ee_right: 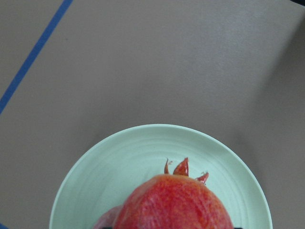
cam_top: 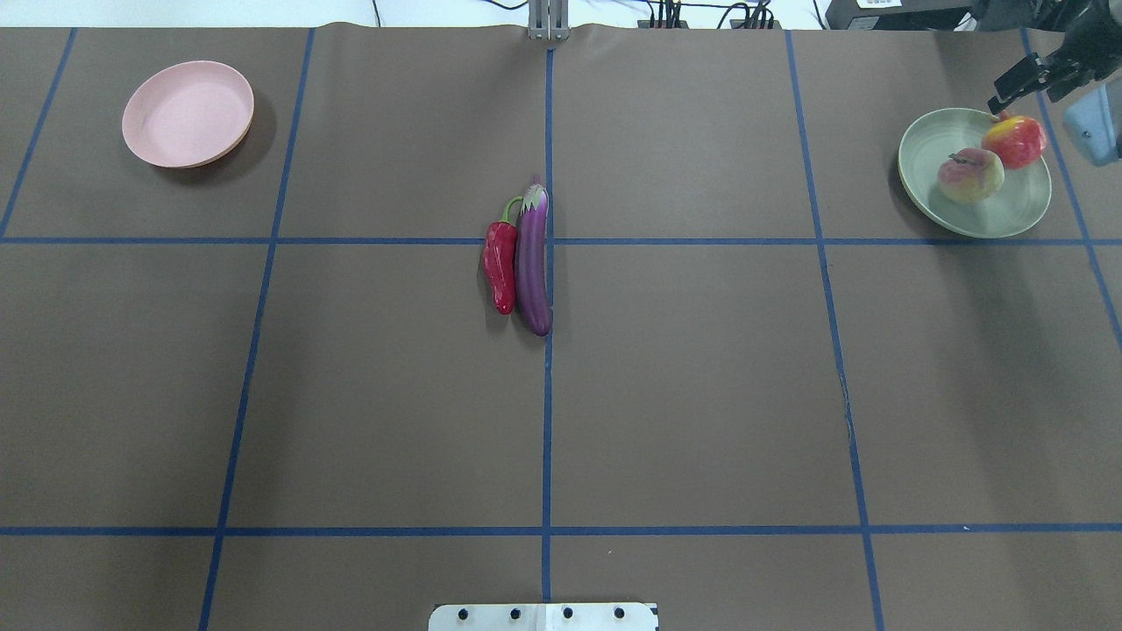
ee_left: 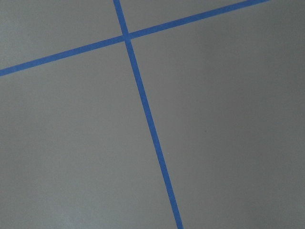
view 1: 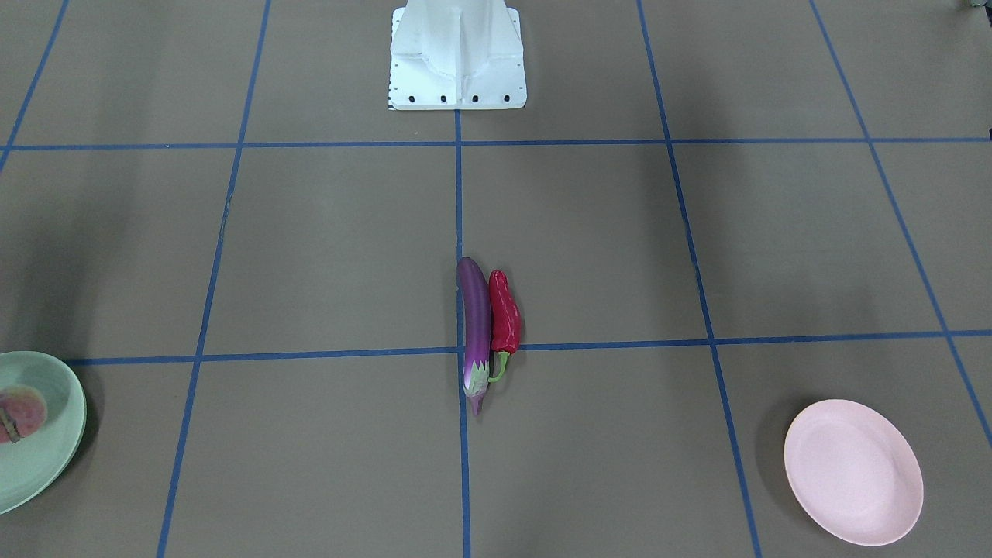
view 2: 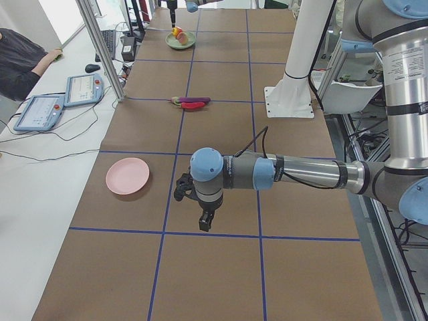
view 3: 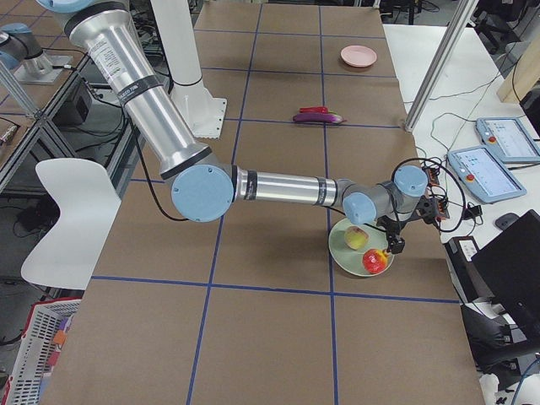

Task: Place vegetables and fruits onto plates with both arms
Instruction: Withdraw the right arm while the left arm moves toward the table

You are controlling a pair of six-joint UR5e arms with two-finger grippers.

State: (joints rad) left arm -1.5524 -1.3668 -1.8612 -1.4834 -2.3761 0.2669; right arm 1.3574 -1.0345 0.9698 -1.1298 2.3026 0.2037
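Overhead exterior: eggplant [cam_top: 533,263] and chili pepper [cam_top: 500,267] touch, mid-bench. Eggplant is glossy, probably slippery and firm; take it across mid-body. Right claw [cam_top: 1021,81] over mint plate [cam_top: 982,215], left claw [view 2: 204,221]: wide open.

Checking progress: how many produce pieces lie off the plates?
2: the long glossy purple eggplant and the shorter red chili pepper, side by side at the table's centre; none seems hidden.

Brown surface [cam_top: 701,394] gridded with blue tape [cam_top: 546,421]. Past the right pincer [view 3: 395,246], off the surface's edge, two cabled tablets [view 3: 509,139] lie on a white bench [view 3: 422,59]; well behind the pincer stands a white chair [view 3: 72,211]. Even, soft light.
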